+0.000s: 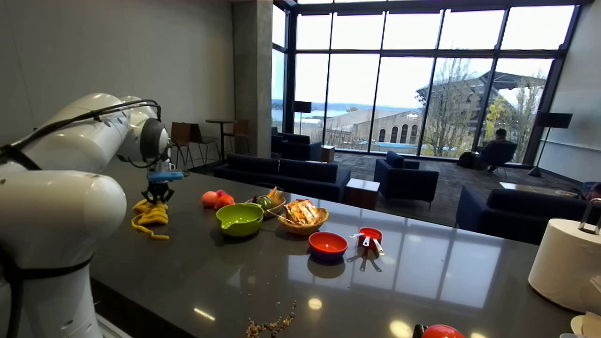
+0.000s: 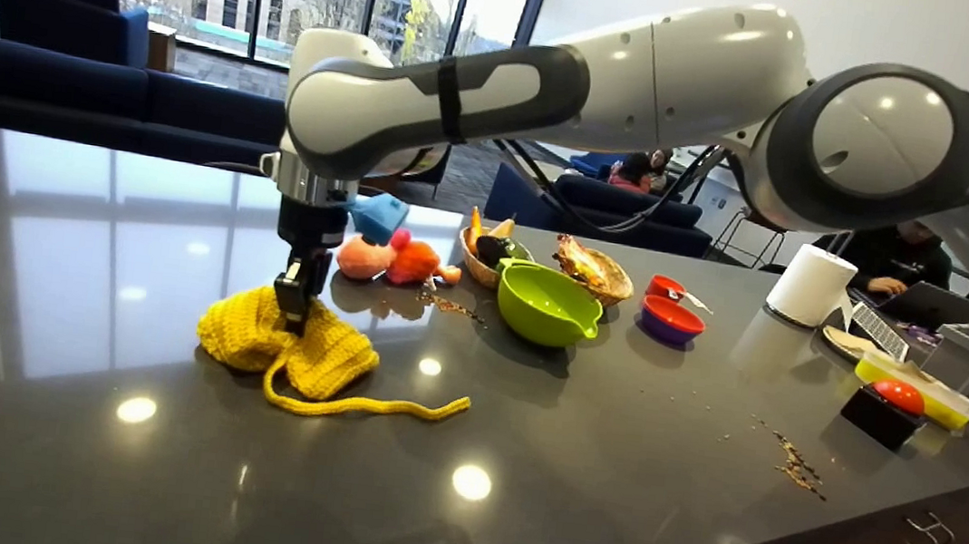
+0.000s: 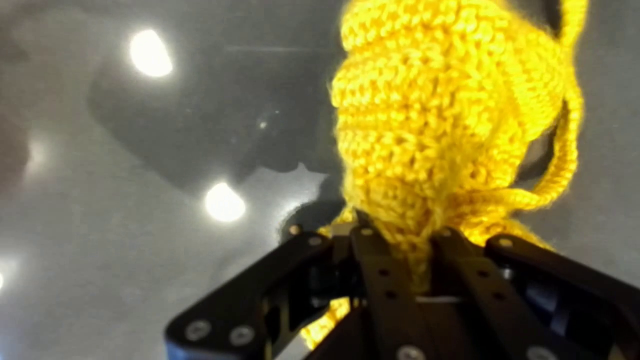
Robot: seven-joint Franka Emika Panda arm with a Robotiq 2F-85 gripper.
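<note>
A yellow knitted piece (image 2: 334, 355) with a long yellow cord (image 2: 396, 407) lies bunched on the dark glossy counter. My gripper (image 2: 294, 319) points straight down into its middle, where the knit is pinched into a fold. In the wrist view the yellow knit (image 3: 425, 100) narrows to a tuck between the dark fingers of my gripper (image 3: 402, 245), and both fingers press on it. The same yellow bundle (image 1: 157, 214) appears beneath my gripper (image 1: 158, 198) in an exterior view. The fingertips are partly buried in the knit. Most of the bundle still rests on the counter.
Beside the bundle are orange and pink plush toys (image 2: 413, 262), a green bowl (image 2: 540, 301) and a basket of vegetables (image 2: 480, 267). Further along stand a bread basket (image 1: 305, 229), a red-purple bowl (image 1: 327, 257), red measuring cups (image 1: 370, 237), a paper roll (image 1: 563, 263) and a red button (image 2: 899, 396).
</note>
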